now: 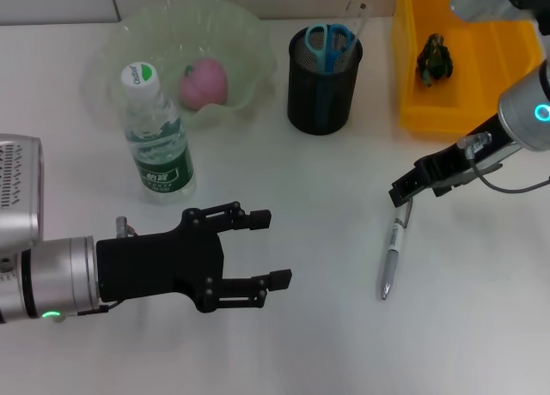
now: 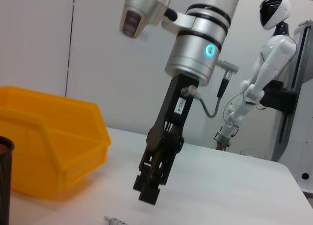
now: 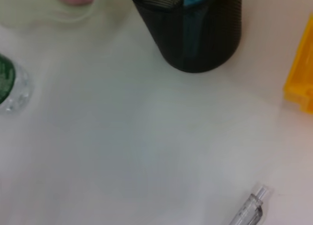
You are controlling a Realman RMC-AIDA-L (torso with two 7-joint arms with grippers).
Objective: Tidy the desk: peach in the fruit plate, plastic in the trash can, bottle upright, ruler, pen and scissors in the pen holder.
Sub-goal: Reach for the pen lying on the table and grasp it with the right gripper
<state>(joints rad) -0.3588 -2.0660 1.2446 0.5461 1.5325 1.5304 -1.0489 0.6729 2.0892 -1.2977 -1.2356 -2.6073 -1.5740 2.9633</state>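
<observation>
A pink peach (image 1: 204,82) lies in the pale green fruit plate (image 1: 249,34). A water bottle (image 1: 159,137) stands upright in front of the plate. The black mesh pen holder (image 1: 324,90) holds blue scissors (image 1: 329,41) and a clear ruler (image 1: 356,19). A dark piece of plastic (image 1: 435,58) lies in the yellow bin (image 1: 412,77). A silver pen (image 1: 393,258) lies flat on the table. My right gripper (image 1: 401,193) hovers just over the pen's far end; it also shows in the left wrist view (image 2: 149,188). My left gripper (image 1: 268,247) is open and empty, low at the front left.
The white table (image 1: 309,180) carries everything. The right wrist view shows the pen's end (image 3: 249,210), the holder (image 3: 195,34) and the bin's corner (image 3: 301,83). A white humanoid robot (image 2: 259,83) stands beyond the table.
</observation>
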